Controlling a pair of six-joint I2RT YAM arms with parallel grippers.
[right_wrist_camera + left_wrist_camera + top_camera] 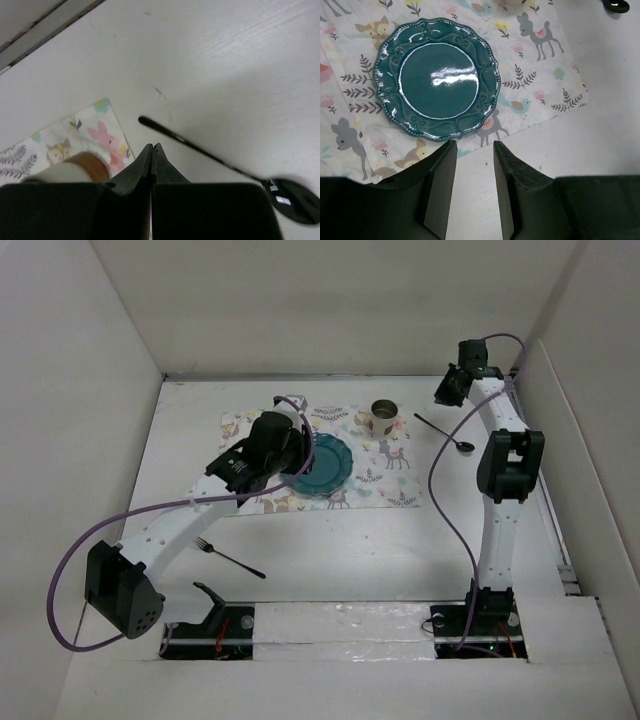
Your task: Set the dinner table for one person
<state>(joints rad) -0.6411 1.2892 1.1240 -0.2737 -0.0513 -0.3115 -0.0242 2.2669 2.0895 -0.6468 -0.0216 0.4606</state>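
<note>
Dinner table (330,540): mat (398,486), fork (228,557), spoon (445,433), partly hidden item (291,399), unclear.

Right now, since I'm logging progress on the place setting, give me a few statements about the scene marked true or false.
The teal plate lies on the animal-print placemat. True.
The fork lies on the placemat. False: it lies on the bare dinner table.
The left gripper is open and empty. True.
The right gripper holds the black spoon. False: it is shut on nothing; the spoon lies on the table.
</note>
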